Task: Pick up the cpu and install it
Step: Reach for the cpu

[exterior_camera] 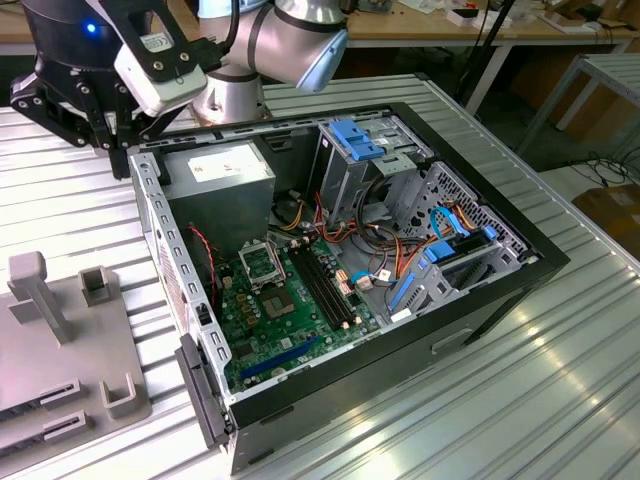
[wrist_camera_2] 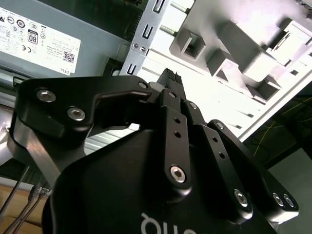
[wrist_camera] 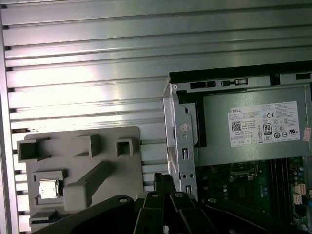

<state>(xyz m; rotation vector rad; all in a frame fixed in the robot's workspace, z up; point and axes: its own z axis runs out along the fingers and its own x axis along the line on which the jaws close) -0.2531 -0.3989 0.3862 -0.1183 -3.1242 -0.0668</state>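
Note:
The cpu (wrist_camera: 48, 188), a small silver square chip, lies in a pocket of the grey fixture plate (wrist_camera: 97, 168) in the first wrist view. My gripper (exterior_camera: 103, 130) hangs high at the exterior view's left, above the table beside the open computer case (exterior_camera: 360, 260). Its black fingertips (wrist_camera: 163, 181) meet with nothing between them; in the second wrist view the gripper (wrist_camera_2: 168, 79) is likewise shut and empty. It is well apart from the cpu. The metal-framed socket (exterior_camera: 262, 262) sits on the green motherboard, below the power supply.
The grey power supply box (exterior_camera: 220, 170) fills the case's back corner. Long black memory slots (exterior_camera: 325, 290) run beside the socket. Blue drive brackets and cable bundles (exterior_camera: 400, 230) crowd the exterior view's right. The grey fixture's upright posts (exterior_camera: 40, 295) stand left of the case.

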